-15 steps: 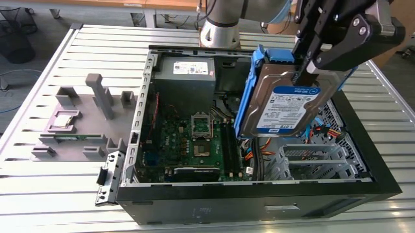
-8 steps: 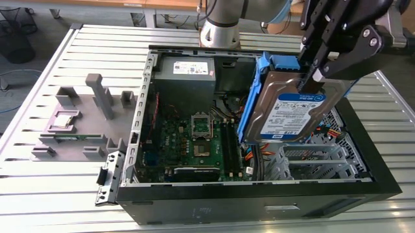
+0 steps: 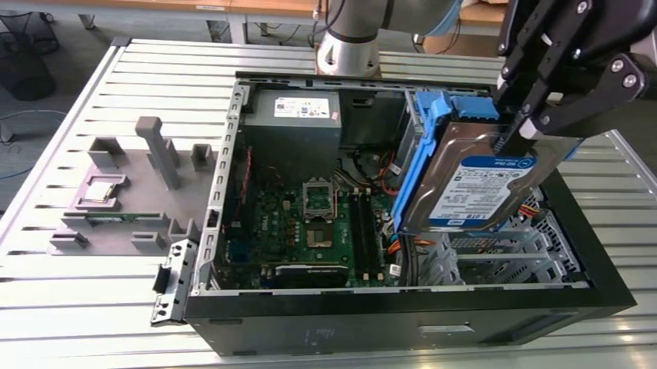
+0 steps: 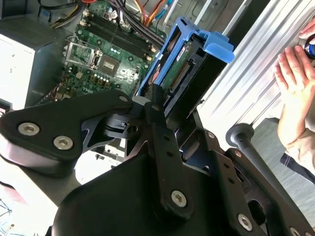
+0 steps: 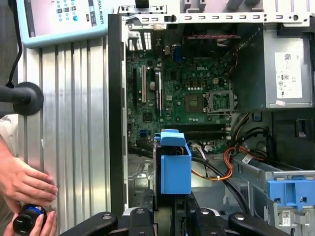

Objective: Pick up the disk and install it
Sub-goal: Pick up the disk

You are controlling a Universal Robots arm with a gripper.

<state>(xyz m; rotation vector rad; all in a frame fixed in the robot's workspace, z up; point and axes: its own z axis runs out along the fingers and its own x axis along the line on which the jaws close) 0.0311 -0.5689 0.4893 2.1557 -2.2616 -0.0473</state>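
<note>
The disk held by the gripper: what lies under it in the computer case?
Under the disk, held tilted by the gripper, orange cables and a grey metal cage show. The disk hides what lies straight below.

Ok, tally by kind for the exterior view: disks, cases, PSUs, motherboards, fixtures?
disk: 1
case: 1
PSU: 1
motherboard: 1
grey fixture: 1
Total: 5
</note>
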